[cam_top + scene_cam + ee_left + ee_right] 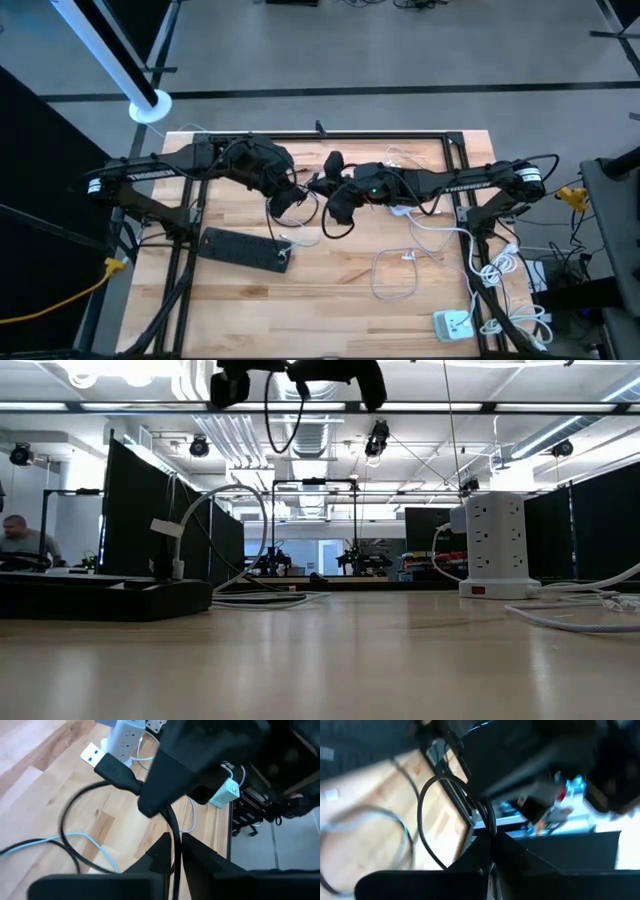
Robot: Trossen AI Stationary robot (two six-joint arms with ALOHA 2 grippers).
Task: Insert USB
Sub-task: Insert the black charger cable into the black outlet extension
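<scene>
Over the table [330,290], both arms are meeting mid-air near the centre. The left gripper [172,851] is clamping a black cable [75,815]; the right gripper [345,205] is pinching that same cable nearer its USB plug [93,754], which is pointing toward the white power tower [122,737].
</scene>
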